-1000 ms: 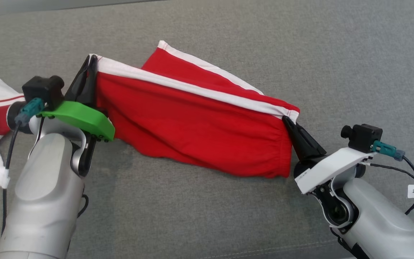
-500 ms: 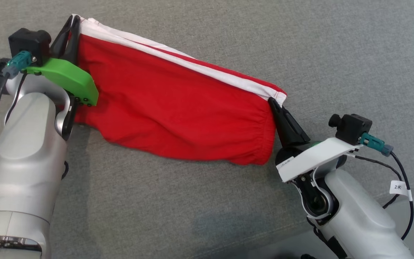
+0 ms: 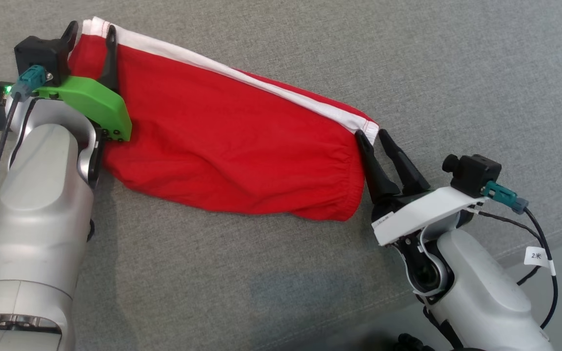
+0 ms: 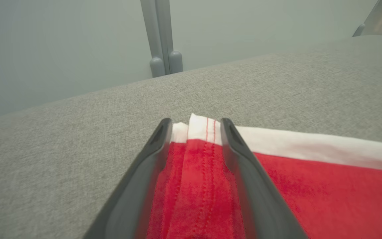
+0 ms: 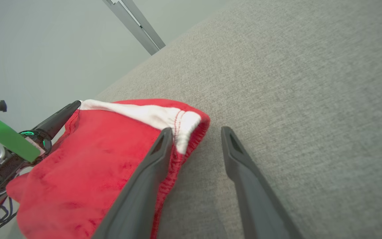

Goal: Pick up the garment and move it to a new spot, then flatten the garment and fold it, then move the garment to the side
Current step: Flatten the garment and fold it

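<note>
Nearest the robot, the right claw (image 3: pixel 371 134) now stands with its two dark fingers spread, where half a second ago they were pinched together on the corner of the garment (image 3: pixel 232 141). In the right wrist view that white-banded corner lies loose against one finger, and grey weave shows through most of the gap; the claw has hold of nothing.

Further out, the garment lies in a long red band running diagonally across the grey upholstered surface (image 3: pixel 310 273), its white stripe along the far edge and its gathered waistband at the right claw's end. It looks settled on the surface, with shallow ripples through the middle.

At the far end, the left claw (image 3: pixel 90 31) has let go as well. Its fingers are parted wide, and the stitched hem corner sits between them unclamped, which the left wrist view shows plainly.

Both releases together suggest the move to a new spot is done and flattening comes next. The claws probably need to back away cleanly, since either finger could drag its corner and rumple the cloth.
</note>
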Controlling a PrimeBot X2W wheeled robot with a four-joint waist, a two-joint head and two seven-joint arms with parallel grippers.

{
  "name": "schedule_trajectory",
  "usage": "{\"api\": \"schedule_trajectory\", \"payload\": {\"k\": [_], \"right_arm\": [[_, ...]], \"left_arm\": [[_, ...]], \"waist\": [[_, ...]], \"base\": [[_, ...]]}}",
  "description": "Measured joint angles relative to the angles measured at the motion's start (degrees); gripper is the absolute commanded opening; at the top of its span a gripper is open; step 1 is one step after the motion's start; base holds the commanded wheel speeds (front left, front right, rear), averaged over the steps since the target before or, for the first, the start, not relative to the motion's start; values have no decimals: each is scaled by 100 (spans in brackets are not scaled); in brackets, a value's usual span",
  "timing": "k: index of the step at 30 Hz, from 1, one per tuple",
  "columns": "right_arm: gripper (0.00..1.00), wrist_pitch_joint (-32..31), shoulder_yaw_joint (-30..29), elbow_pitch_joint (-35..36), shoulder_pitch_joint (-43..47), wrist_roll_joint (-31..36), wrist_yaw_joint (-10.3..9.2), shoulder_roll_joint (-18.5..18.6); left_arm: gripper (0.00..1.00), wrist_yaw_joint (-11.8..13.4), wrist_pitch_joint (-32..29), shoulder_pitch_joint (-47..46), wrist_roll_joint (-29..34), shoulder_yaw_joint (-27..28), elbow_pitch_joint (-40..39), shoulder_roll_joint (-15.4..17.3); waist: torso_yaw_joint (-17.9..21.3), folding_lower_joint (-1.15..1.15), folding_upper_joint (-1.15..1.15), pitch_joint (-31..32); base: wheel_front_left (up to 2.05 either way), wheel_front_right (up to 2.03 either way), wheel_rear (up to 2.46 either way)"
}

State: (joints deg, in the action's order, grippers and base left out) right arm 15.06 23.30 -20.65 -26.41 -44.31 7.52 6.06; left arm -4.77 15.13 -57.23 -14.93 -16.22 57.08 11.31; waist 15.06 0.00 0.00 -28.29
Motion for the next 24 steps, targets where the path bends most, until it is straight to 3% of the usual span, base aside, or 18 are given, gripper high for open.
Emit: {"api": "schedule_trajectory", "payload": {"k": [8, 13, 24], "right_arm": [[100, 0, -961, 8, 443, 1157, -1, -16], [100, 0, -1544, 107, 724, 1677, -1, -154], [100, 0, -1627, 164, 857, 1946, -1, -278]], "left_arm": [[100, -129, 0, 478, -93, 282, -508, -241], [100, -209, -1, 777, -244, 277, -42, -326], [100, -220, -13, 877, -377, 324, 918, -266]], "waist": [[-222, 0, 0, 319], [-364, 0, 0, 557], [-444, 0, 0, 822]], "base": [[0, 0, 0], [0, 0, 0], [0, 0, 0]]}}
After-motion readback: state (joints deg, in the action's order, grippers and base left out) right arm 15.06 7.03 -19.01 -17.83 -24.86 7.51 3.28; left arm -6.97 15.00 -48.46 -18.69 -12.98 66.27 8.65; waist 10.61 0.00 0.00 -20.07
